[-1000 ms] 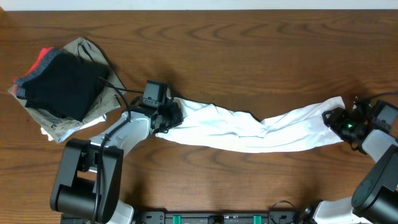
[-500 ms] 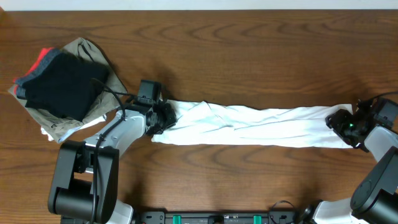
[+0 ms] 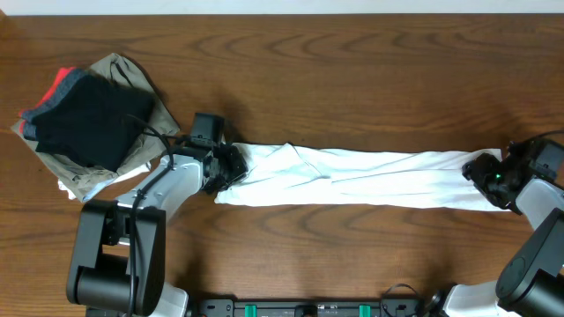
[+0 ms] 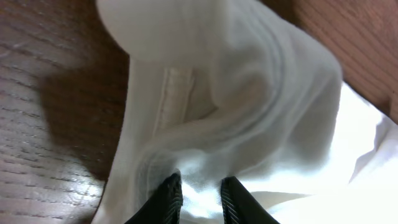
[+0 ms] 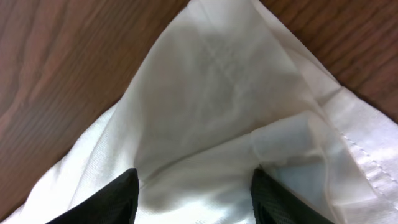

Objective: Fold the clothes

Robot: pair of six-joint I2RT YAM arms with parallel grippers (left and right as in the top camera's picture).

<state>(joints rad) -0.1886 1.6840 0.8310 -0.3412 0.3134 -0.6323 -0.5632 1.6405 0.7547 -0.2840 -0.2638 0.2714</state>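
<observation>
The clothes [image 3: 352, 180], a white thin garment, lie stretched in a long flat band across the table front. My left gripper [image 3: 231, 165] is partly open at the band's left end; in the left wrist view its fingers [image 4: 200, 200] stand a little apart over the white fabric [image 4: 236, 93]. My right gripper [image 3: 483, 173] is at the band's right end. In the right wrist view its fingers [image 5: 194, 198] stand wide apart with smooth white fabric [image 5: 211, 106] lying between them. No print shows.
A stack of folded garments, black [image 3: 88, 119] on top with red and khaki beneath, lies at the back left. The table's far edge [image 3: 282, 12] runs along the top. Bare wood shows behind the band.
The garment went from a slack, curved band to a straight, taut one. My left gripper moved left with its end. My right gripper shifted slightly right.
</observation>
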